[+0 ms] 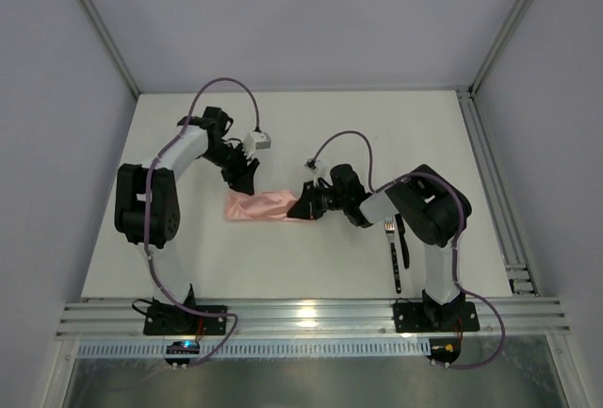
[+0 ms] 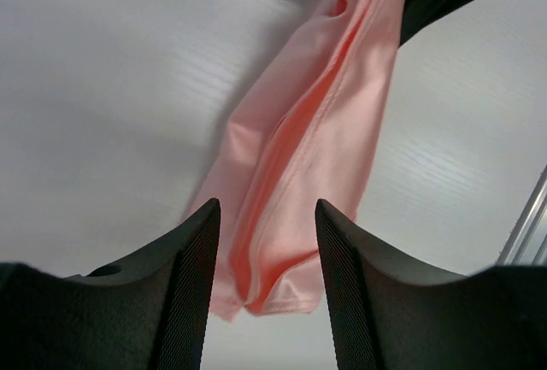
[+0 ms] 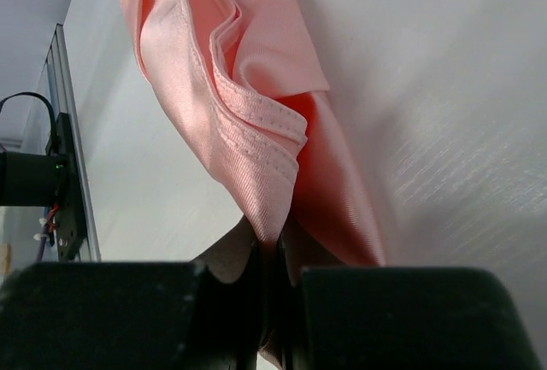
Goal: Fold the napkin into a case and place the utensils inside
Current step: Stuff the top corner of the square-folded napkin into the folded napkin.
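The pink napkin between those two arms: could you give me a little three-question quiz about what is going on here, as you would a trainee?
1. True or false: the utensils lie inside the folded napkin.
2. Which gripper pinches the napkin? A) left gripper B) right gripper C) both
3. Fill in: the left gripper's jaws stand ____ over the napkin's other end.

Key: 1 false, they lie on the table, apart from the napkin; 2 B; 3 open.
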Tool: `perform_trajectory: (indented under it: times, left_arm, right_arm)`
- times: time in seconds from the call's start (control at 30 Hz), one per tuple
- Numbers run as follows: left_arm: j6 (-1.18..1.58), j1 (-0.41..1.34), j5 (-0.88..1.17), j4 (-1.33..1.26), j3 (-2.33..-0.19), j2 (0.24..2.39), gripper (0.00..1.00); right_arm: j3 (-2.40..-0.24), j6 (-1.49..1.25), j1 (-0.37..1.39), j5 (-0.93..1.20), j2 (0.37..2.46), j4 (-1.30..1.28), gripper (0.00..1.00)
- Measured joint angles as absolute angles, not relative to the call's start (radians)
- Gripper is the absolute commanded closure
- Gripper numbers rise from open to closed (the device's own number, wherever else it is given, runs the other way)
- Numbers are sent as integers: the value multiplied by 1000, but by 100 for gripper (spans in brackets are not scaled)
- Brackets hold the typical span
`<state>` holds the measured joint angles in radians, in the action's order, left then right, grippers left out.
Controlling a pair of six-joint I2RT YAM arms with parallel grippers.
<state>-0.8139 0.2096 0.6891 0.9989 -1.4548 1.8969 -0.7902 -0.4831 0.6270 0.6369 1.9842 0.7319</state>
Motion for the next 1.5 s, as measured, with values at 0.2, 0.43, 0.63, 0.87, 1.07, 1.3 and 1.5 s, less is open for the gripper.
perform_trajectory:
  times: [0.2, 0.43, 0.63, 0.87, 1.07, 1.3, 1.5]
  left_arm:
    - [-731, 153, 587, 895, -1378, 1889, 62]
    - [-692, 164, 521, 840, -1327, 1909, 96]
    - [-700, 164, 496, 796, -1278, 1909, 100]
    - [-769, 178, 487, 774, -1249, 1886, 100]
    - [-810, 197, 461, 758, -1228, 1867, 100]
    - [-821, 198, 459, 752, -1221, 1861, 100]
    - [-809, 201, 465, 741, -1221, 1861, 88]
  right_arm:
    - [-831, -557, 614, 679, 2024, 698, 96]
    - [-842, -574, 612, 686, 2025, 667, 87]
    - [-844, -550, 612, 722, 2010, 647, 58]
    - [-868, -483, 613, 740, 1980, 561, 53]
    - [-908, -466, 599, 708, 1980, 501, 53]
    - [-910, -484, 587, 668, 1981, 509, 96]
    - [-888, -535, 574, 665, 1986, 514, 96]
